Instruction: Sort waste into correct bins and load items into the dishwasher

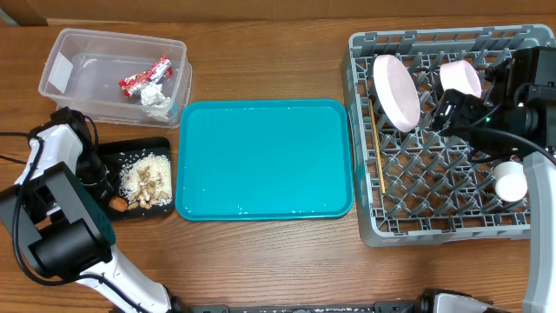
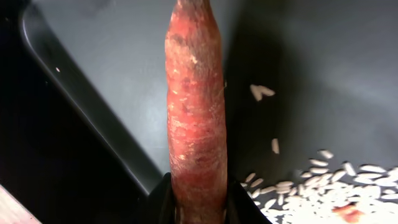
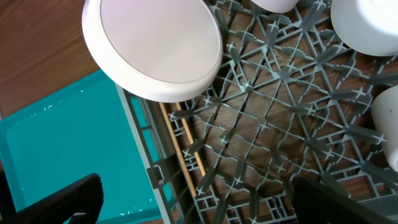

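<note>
My left gripper (image 2: pixel 199 211) is shut on the orange carrot piece (image 2: pixel 196 106) and holds it just above the black tray (image 2: pixel 124 68); its tip shows in the overhead view (image 1: pixel 115 204). Loose rice with brown scraps (image 1: pixel 148 181) lies in that tray. The clear tub (image 1: pixel 78 87) holds the red-and-silver wrapper (image 1: pixel 143 76) and the crumpled tissue (image 1: pixel 156 100). The grey dish rack (image 1: pixel 434 217) holds the white plate (image 1: pixel 395 91) on edge, a bowl (image 1: pixel 460 78), a cup (image 1: pixel 511 181) and the chopsticks (image 1: pixel 377 148). My right gripper (image 3: pixel 199 205) is open and empty over the rack.
The teal serving tray (image 1: pixel 265 156) lies between the black tray and the rack, touching the rack's left side. In the right wrist view the chopsticks (image 3: pixel 183 149) lie along the rack's left wall under the plate (image 3: pixel 152 46). Cables run at the table's left edge.
</note>
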